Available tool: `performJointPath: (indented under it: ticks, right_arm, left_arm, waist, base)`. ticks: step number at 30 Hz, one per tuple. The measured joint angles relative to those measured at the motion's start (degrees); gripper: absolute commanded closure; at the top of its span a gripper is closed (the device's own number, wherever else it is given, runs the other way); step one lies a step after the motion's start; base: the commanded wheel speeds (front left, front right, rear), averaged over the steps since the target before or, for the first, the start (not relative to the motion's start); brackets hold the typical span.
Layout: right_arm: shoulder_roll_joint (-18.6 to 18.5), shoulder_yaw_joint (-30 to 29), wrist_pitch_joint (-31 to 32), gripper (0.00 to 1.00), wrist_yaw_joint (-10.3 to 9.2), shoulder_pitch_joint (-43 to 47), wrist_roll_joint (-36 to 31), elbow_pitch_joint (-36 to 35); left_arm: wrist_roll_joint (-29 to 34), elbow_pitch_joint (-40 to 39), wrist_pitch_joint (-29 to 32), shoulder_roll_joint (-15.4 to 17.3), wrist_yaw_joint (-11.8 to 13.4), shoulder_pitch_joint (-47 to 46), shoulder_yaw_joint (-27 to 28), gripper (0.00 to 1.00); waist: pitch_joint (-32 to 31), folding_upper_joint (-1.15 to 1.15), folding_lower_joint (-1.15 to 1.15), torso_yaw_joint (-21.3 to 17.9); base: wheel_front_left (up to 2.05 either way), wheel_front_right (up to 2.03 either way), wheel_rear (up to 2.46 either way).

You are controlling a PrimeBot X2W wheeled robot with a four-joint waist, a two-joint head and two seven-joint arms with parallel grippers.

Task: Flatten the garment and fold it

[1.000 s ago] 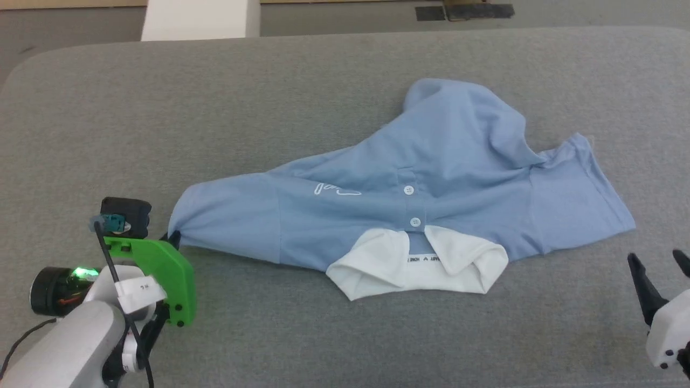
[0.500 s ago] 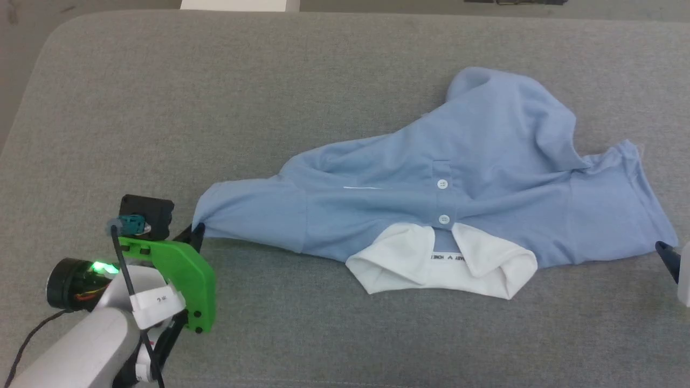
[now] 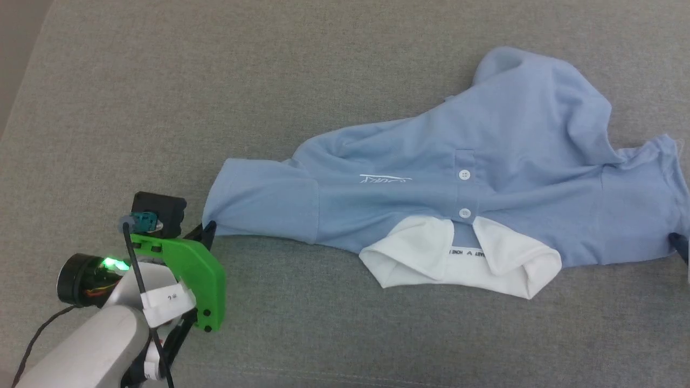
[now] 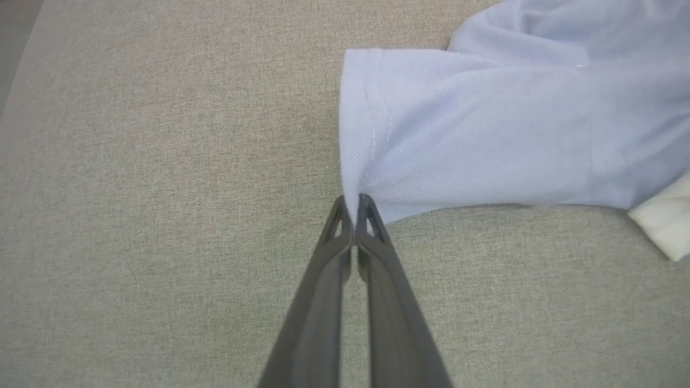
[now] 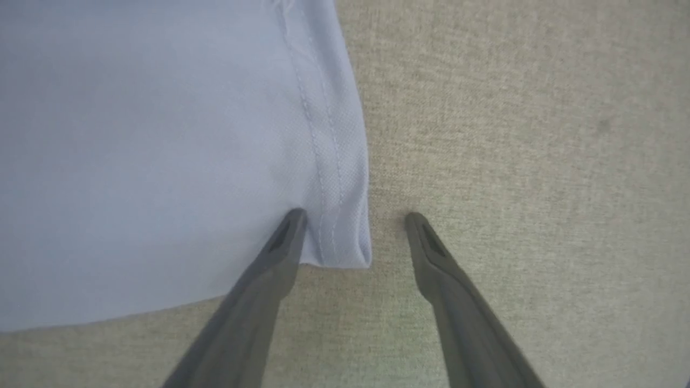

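The garment point(image 3: 485, 161), a light blue short-sleeved shirt with a white collar point(image 3: 420, 258) and two white buttons, lies crumpled across the grey table with its collar toward me. At the shirt's left end, my left gripper point(image 3: 207, 229) is shut on the corner of a sleeve. The left wrist view shows that gripper point(image 4: 353, 202) pinching the sleeve hem of the garment point(image 4: 485, 134). My right gripper point(image 3: 678, 241) is at the right sleeve. In the right wrist view it point(image 5: 354, 216) stands open around the hem corner of the garment point(image 5: 161, 161), one finger over the fabric, the other over bare table.
The grey fabric-covered table point(image 3: 161, 81) stretches wide to the left and front of the shirt. Its left edge shows at the upper left, with floor point(image 3: 11, 43) beyond.
The head camera has shifted, so the whole scene sits higher and further right. My right gripper has come up to the right sleeve corner. The left gripper keeps its hold on the left sleeve.
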Motion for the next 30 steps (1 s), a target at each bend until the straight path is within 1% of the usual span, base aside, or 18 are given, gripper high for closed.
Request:
performJointPath:
  ticks: [6,10,13,18,23,27,30]
  right_arm:
    - [-0.8,3.4,-1.3,1.0,0.0,0.0,2.6,0.2]
    - [-1.8,4.6,-2.9,1.0,0.0,0.4,5.2,0.0]
    - [-3.1,5.5,-4.4,1.0,0.0,0.9,7.5,-1.7]
    - [-6.9,7.2,-6.4,1.0,0.0,0.8,13.4,-7.5]
    - [-9.5,6.8,-7.8,1.0,0.0,0.1,19.9,-12.9]
    - [-10.2,5.1,-7.7,1.0,0.0,-1.5,24.5,-16.6]
    - [-10.9,4.2,-7.3,1.0,0.0,-2.9,26.4,-19.7]
  left_arm:
    - [0.0,1.2,-0.1,-0.1,-0.1,0.0,0.0,1.0]
    - [-0.1,1.9,-0.6,-0.1,-0.6,0.0,0.1,1.0]
    - [-0.6,2.0,-0.6,0.2,-0.8,0.0,0.3,1.0]
    - [-0.7,1.0,-0.6,2.5,-1.5,-0.2,1.9,1.0]
    - [-1.1,-1.3,-0.8,5.2,-2.1,-2.2,4.8,1.0]
    - [-1.3,-3.3,-0.8,8.0,-3.4,-4.4,7.2,1.0]
    - [-1.8,-4.9,-0.8,9.4,-3.5,-6.3,9.3,1.0]
  waist:
    - [-0.8,0.0,0.0,0.1]
    - [-2.8,0.0,0.0,-0.3]
    - [-4.7,0.0,0.0,-0.8]
    - [-8.3,0.0,0.0,-2.0]
    - [-12.0,0.0,0.0,-3.1]
    - [-14.9,0.01,0.0,-4.0]
    - [-16.7,0.0,0.0,-4.7]
  base:
    - [0.0,0.0,0.0]
    - [0.0,0.0,0.0]
    - [0.0,0.0,0.0]
    - [0.0,0.0,0.0]
    - [0.0,0.0,0.0]
    - [0.0,0.0,0.0]
    - [0.0,0.0,0.0]
